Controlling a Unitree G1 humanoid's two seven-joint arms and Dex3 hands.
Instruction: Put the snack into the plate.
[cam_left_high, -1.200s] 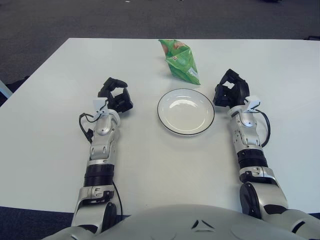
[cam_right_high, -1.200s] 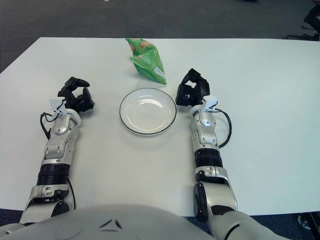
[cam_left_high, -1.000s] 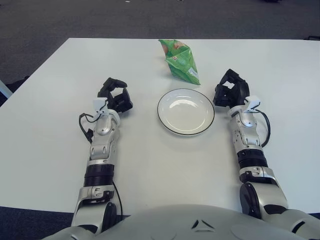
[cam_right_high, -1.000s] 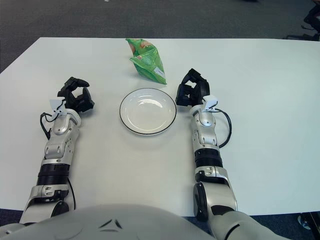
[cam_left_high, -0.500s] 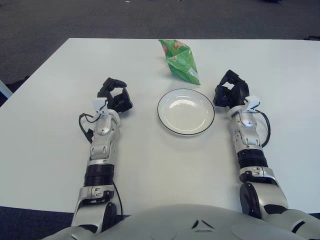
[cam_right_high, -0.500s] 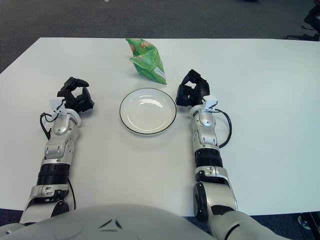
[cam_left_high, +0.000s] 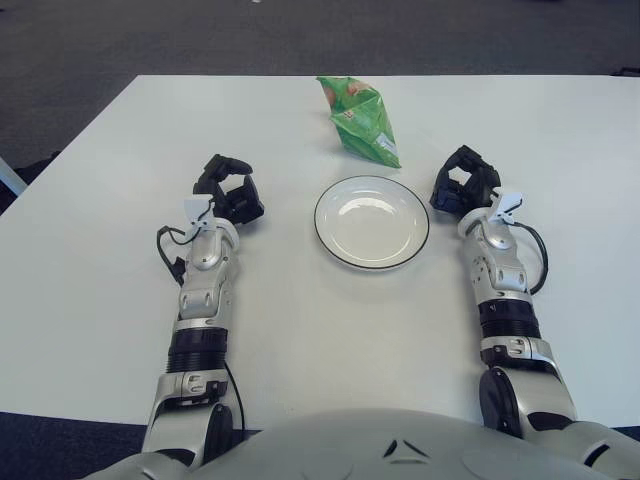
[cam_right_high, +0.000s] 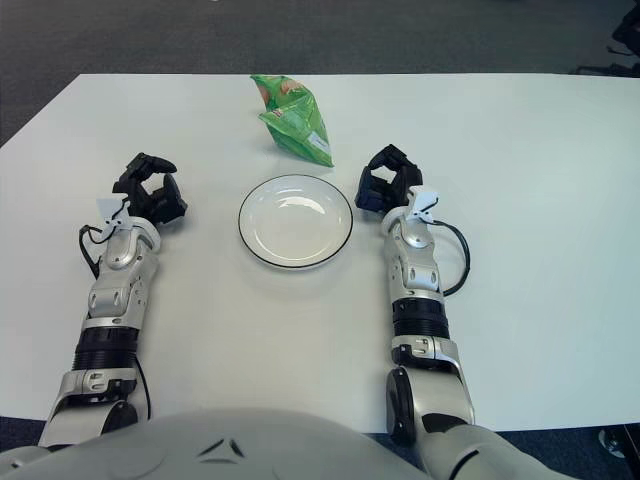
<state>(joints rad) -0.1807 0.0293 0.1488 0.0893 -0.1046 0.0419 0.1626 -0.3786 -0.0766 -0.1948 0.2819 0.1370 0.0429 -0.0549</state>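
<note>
A green snack bag (cam_left_high: 362, 121) lies on the white table (cam_left_high: 90, 250) beyond the plate, a little right of centre. The white plate (cam_left_high: 371, 221) with a dark rim sits empty in the middle. My right hand (cam_left_high: 463, 185) is held just above the table just right of the plate, below and to the right of the bag; its fingers are curled loosely and hold nothing. My left hand (cam_left_high: 230, 190) rests left of the plate, fingers loosely curled and empty.
Dark carpet lies beyond the table's far edge (cam_left_high: 300, 78). A dark object (cam_right_high: 628, 30) shows at the top right corner off the table.
My right hand has shifted slightly to the right and back, with the wrist turning a little. The left hand, bag and plate have not moved.
</note>
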